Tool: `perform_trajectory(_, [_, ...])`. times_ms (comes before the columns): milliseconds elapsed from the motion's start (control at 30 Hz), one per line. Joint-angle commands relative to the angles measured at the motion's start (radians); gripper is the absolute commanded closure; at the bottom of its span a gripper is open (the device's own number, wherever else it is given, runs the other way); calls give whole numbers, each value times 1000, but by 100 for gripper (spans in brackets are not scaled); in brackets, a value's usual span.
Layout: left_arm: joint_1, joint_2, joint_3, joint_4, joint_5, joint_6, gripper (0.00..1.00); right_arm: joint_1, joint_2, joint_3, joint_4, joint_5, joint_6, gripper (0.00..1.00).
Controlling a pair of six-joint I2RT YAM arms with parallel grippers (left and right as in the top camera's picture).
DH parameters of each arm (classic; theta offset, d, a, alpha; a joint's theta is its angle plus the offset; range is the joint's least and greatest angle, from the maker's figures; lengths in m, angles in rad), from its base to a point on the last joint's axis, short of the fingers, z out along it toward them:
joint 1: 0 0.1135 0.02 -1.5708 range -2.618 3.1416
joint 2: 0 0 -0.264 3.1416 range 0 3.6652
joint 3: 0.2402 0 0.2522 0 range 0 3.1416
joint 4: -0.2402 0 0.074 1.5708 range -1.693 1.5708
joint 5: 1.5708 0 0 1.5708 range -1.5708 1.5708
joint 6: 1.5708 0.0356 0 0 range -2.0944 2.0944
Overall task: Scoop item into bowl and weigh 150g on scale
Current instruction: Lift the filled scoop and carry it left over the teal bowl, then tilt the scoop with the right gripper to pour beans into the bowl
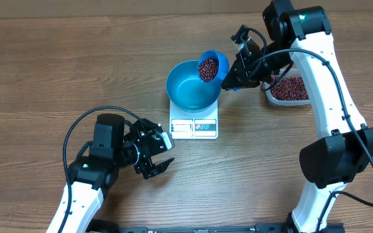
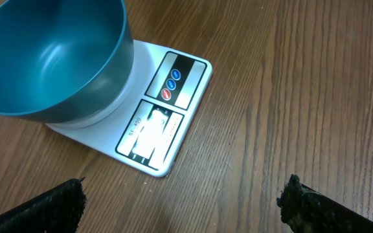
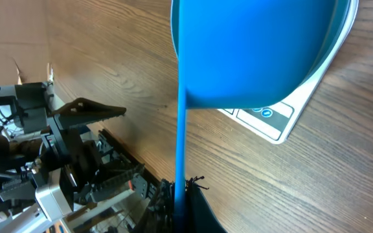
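Beans (image 1: 207, 68): small, oval, dark red-brown, a loose heap filling the blue scoop (image 1: 212, 65). The scoop is in the air over the right rim of the bowl (image 1: 186, 87), its mouth tipped toward the bowl. More beans lie in the clear tub (image 1: 289, 89) on the table (image 1: 57, 65), right of the scale and partly hidden by the right arm.

Bowl: round, deep, teal. It sits on the scale (image 1: 194, 126) and covers most of the platform. From the left wrist the inner wall of the bowl (image 2: 50, 58) is bare and glossy.

Scale (image 2: 167, 123): white and square, with three round buttons on the grey panel. The display is washed out by glare and unreadable.

Right arm: reaches in from the front edge of the table, at the right, forearm sloping down over the tub toward the bowl. The right gripper (image 1: 230, 81) is clamped tight on the scoop's handle. The right wrist view shows the scoop (image 3: 251, 52) from behind and above, its thin handle running down into the dark fingers of the right gripper (image 3: 185, 200), with the scale (image 3: 271, 123) underneath.

Left arm: lies low at the front left, wrist pointing toward the scale. The left gripper (image 1: 166, 152) is spread fully wide and holds nothing, hovering near the scale's front left corner. In its own view the left gripper (image 2: 183, 207) shows only two dark tips at the bottom corners, well apart over bare wood.
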Motion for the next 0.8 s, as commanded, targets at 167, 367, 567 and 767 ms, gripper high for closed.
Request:
perform_trajectory(167, [5,7,-5,0,16,19,1,3,-50,35,10,-20,-7,96])
perform_trajectory(367, [5,7,-5,0,16,19,0,3,-50,35,19,-20,-7,96])
perform_trajectory(567, [5,7,-5,0,16,19,0,3,-50,35,19,-20,-7,96])
perform_trajectory(767, [5,7,-5,0,16,19,1,3,-50,35,18,-20,-7,96])
